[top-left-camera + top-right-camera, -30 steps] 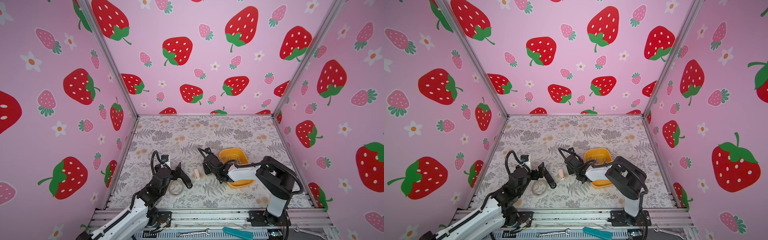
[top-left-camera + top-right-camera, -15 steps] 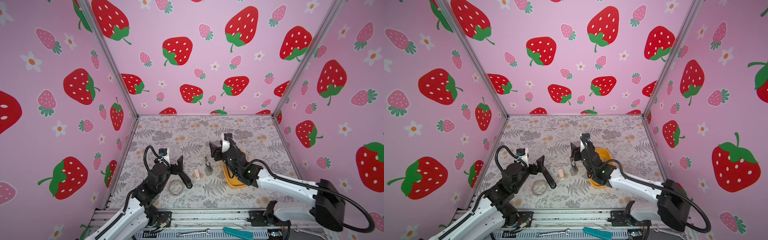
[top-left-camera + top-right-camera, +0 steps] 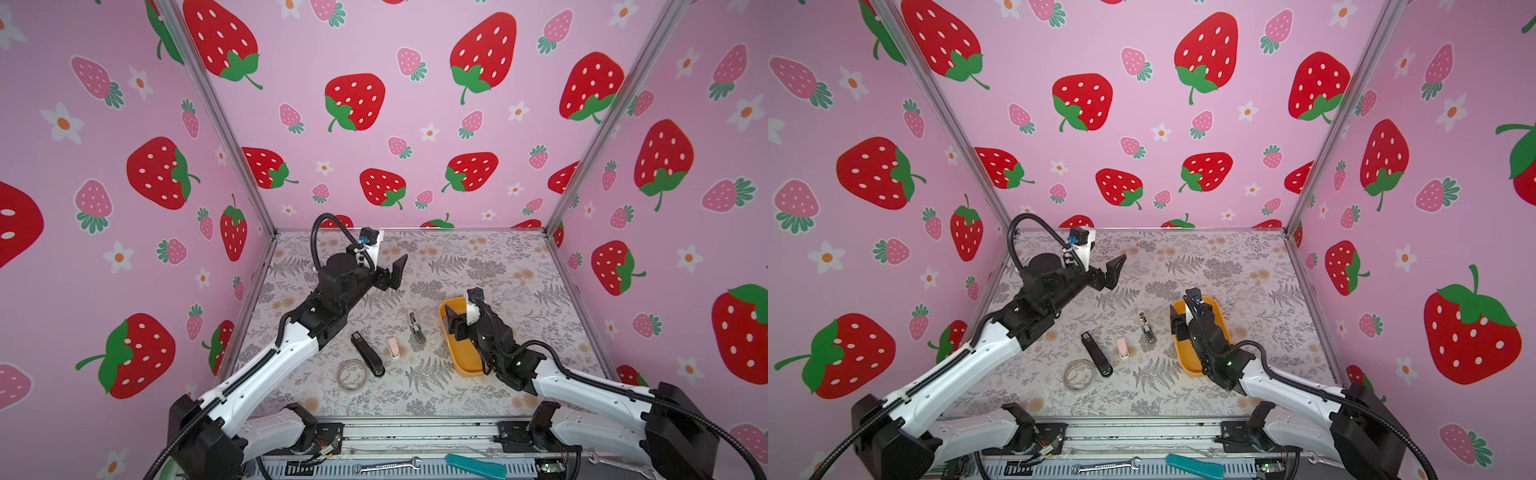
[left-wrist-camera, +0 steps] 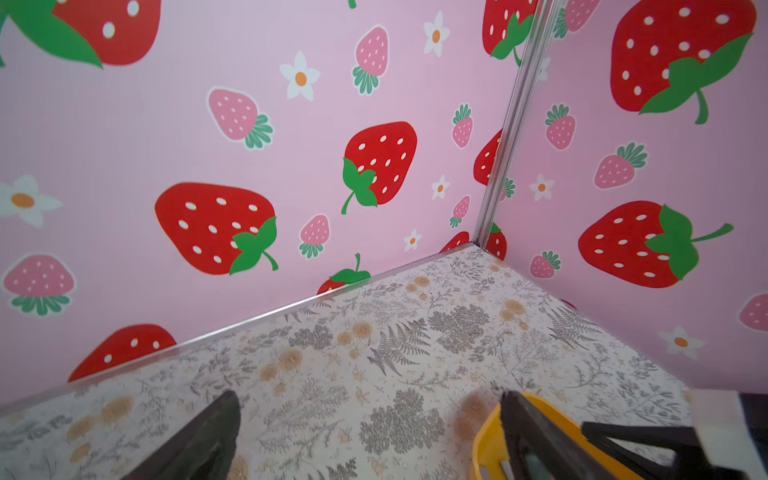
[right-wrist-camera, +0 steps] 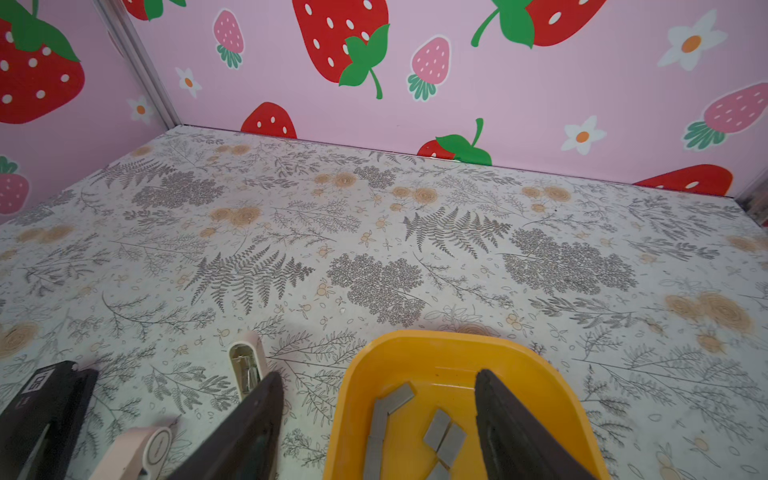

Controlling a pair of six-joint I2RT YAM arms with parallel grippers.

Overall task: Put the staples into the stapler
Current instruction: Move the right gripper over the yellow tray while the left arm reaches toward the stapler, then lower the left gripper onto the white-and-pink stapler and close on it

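Right claw (image 3: pixel 454 322), right of centre, we see spread empty over the tray (image 3: pixel 459 358) of staples (image 5: pixel 397 399); left claw (image 3: pixel 397 270) gapes empty.

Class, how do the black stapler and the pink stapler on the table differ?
The black stapler is dark and longer; the pink stapler is pale and short. In both top views the black stapler lies slanted, the pink stapler nearly straight. Both lie flat on the table, untouched.
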